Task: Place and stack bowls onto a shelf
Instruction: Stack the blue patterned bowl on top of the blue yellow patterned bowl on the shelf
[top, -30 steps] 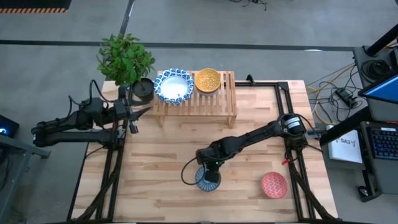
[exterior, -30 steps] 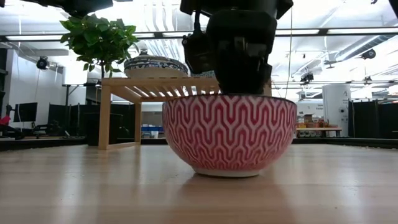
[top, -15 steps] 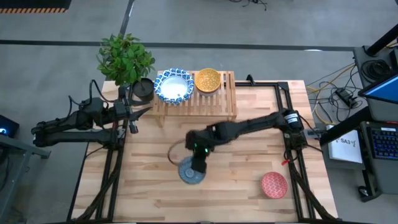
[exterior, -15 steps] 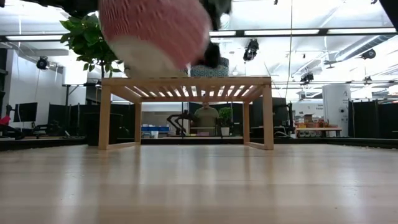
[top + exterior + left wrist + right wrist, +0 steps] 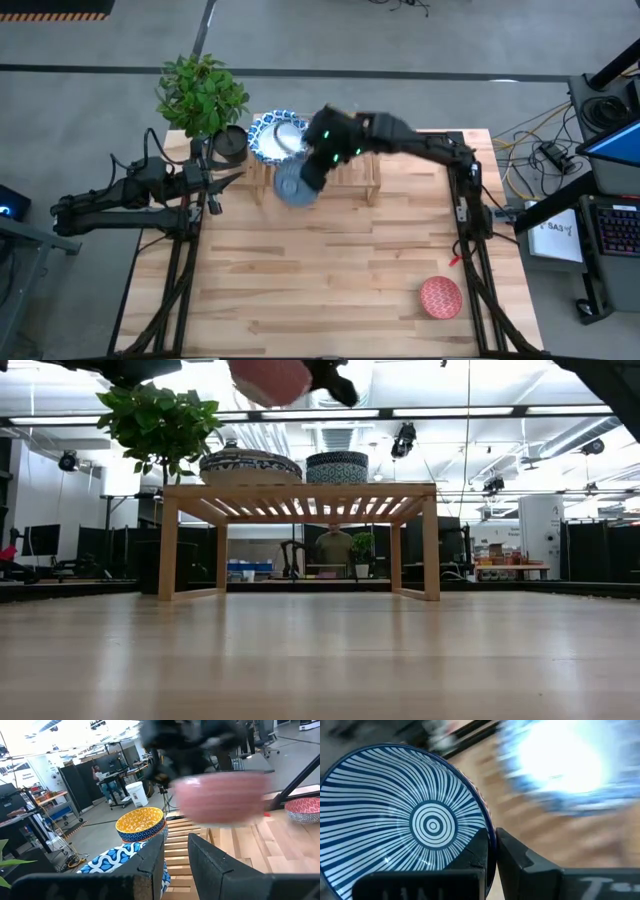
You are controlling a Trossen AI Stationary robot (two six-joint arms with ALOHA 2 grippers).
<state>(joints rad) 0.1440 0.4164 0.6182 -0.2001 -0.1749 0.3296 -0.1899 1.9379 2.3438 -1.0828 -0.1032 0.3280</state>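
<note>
My right gripper (image 5: pixel 308 172) is shut on a small bowl (image 5: pixel 293 185), blue-striped inside and pinkish outside, held in the air over the front left part of the light-wood shelf (image 5: pixel 365 165). On the shelf's slatted top sit a wide white bowl with a blue rim (image 5: pixel 278 138) and a small yellow bowl (image 5: pixel 141 822), which the right arm hides in the high view. A small red bowl (image 5: pixel 440 297) rests on its base on the table near the right front corner. My left gripper (image 5: pixel 218 183) waits mostly shut at the table's left edge. My right gripper pinches the striped bowl by its rim (image 5: pixel 487 827), one finger (image 5: pixel 475 855) inside the bowl and the other (image 5: pixel 520 862) outside its wall. The bowl is lifted clear of table and shelf, mouth up, seen high in the low view (image 5: pixel 268 375).
A dark pot (image 5: pixel 229 143) with a leafy plant (image 5: pixel 200 92) stands at the far left, close beside the shelf's left end. Bare plank tabletop (image 5: pixel 330 270) stretches in front of the shelf. A person (image 5: pixel 332 547) shows far behind the table.
My right gripper has lifted the striped bowl off the table's near middle and carried it up and toward the far edge, first left, then over the shelf's front left. The bowl has gone from resting on the planks to hanging clear in the air.
</note>
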